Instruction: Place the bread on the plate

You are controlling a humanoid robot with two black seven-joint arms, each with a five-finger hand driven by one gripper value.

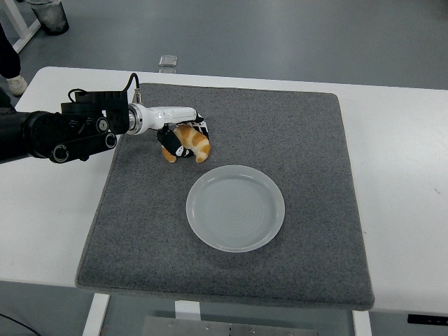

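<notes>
The bread (193,143) is a golden-brown croissant on the grey mat (231,189), up and left of the plate. My left hand (183,143) reaches in from the left and its black-and-white fingers are curled around the croissant, covering its left side. The empty white round plate (235,207) sits in the middle of the mat, a short gap from the bread. My right arm is out of view.
The mat lies on a white table (406,182). A small clear object (167,61) sits at the table's far edge. A person's leg and shoe (10,63) show at the top left, and a dark bin (49,15) stands on the floor.
</notes>
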